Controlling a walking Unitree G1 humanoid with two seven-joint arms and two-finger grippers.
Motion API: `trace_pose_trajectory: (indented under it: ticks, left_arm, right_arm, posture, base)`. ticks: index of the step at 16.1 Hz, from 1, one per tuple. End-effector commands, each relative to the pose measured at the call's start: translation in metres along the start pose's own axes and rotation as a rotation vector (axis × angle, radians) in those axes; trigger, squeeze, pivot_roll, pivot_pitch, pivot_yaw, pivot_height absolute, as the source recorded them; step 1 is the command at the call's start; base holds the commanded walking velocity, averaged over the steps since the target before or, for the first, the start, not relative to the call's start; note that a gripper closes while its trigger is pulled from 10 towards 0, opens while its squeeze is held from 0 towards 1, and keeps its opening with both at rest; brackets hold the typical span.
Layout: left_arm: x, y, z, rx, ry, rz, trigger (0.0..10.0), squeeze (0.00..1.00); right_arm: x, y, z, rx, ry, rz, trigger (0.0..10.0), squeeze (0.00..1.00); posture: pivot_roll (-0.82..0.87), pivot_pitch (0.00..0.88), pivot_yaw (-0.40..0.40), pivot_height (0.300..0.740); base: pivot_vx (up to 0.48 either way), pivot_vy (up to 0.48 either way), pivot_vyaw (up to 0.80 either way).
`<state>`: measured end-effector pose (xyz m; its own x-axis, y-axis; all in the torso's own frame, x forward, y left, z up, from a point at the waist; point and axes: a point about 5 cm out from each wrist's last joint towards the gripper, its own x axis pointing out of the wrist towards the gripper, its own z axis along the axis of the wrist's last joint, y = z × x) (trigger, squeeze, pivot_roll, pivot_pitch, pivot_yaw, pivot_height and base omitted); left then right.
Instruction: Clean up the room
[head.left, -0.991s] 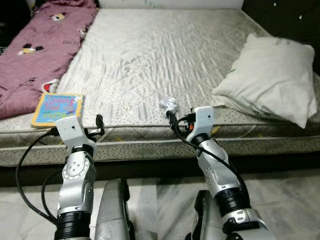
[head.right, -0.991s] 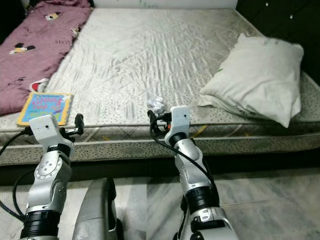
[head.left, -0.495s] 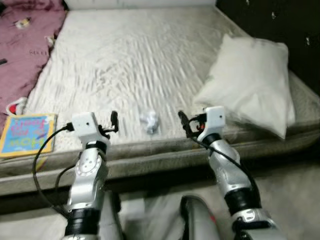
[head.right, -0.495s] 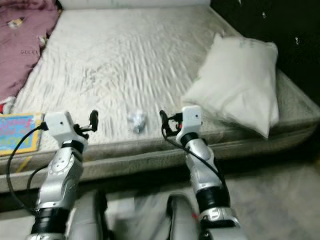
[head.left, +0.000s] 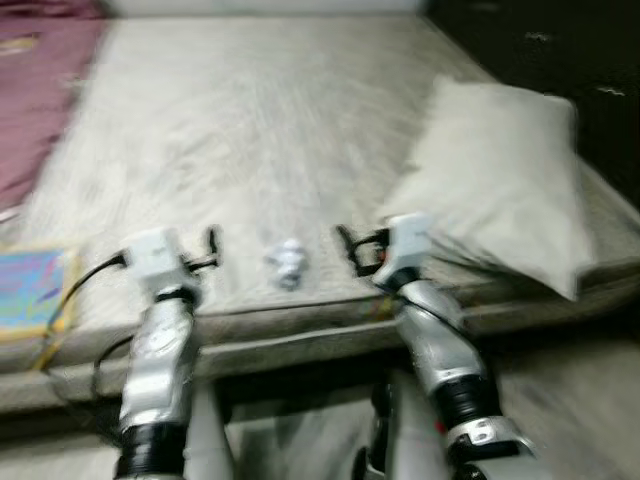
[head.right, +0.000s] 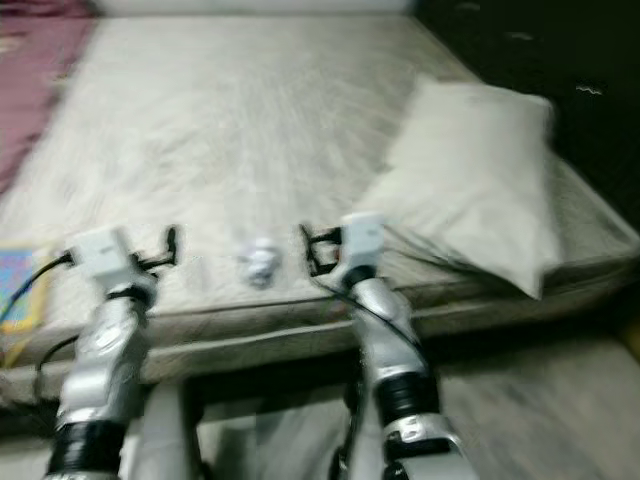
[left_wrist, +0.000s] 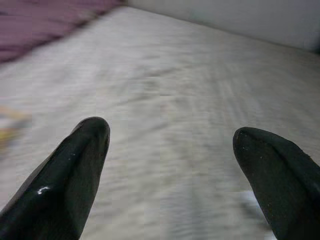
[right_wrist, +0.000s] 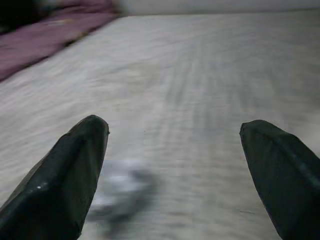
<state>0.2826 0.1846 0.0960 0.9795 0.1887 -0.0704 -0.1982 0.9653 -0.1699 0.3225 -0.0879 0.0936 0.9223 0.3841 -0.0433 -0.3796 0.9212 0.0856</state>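
Motion blur smears every view; the small white lump (head.left: 287, 263) on the mattress (head.left: 250, 120) is unidentifiable; the book (head.left: 28, 290) is edge-cropped.

Showing a pale grey bed (head.left: 250, 130), off-white pillow (head.left: 500, 170), white crumpled wad (head.left: 287, 263), maroon blanket (head.left: 40, 90), blue-and-yellow book (head.left: 30, 305), silver arms with black fingers (left_wrist: 70, 175).
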Motion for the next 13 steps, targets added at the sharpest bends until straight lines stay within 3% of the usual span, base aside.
trace_pose_trajectory:
  ticks: [1, 6, 9, 13]
  left_arm:
    - [-0.004, -0.001, 0.002, 0.005, 0.003, -0.001, 10.0, 0.00]
    - [-0.025, 0.009, 0.002, 0.039, 0.027, 0.024, 10.0, 0.00]
    - [-0.041, 0.019, 0.002, 0.043, 0.054, 0.061, 10.0, 0.00]
    - [-0.055, 0.016, 0.013, 0.078, 0.025, 0.051, 10.0, 0.00]
  right_arm:
    - [0.001, -0.003, -0.001, 0.008, 0.031, 0.009, 10.0, 0.00]
    - [0.003, 0.008, -0.015, -0.011, 0.122, 0.075, 10.0, 0.00]
    - [0.005, 0.012, -0.022, -0.023, 0.147, 0.067, 10.0, 0.00]
    - [0.012, 0.008, -0.025, -0.006, 0.170, 0.029, 10.0, 0.00]
  posture:
    - [-0.03, 0.051, -0.037, 0.551]
    - [0.02, 0.101, -0.039, 0.551]
    - [0.05, 0.136, -0.031, 0.551]
    - [0.07, 0.167, -0.026, 0.551]
  base:
    - [0.000, 0.000, 0.00]
    - [0.000, 0.000, 0.00]
    - [0.000, 0.000, 0.75]
    - [0.000, 0.000, 0.00]
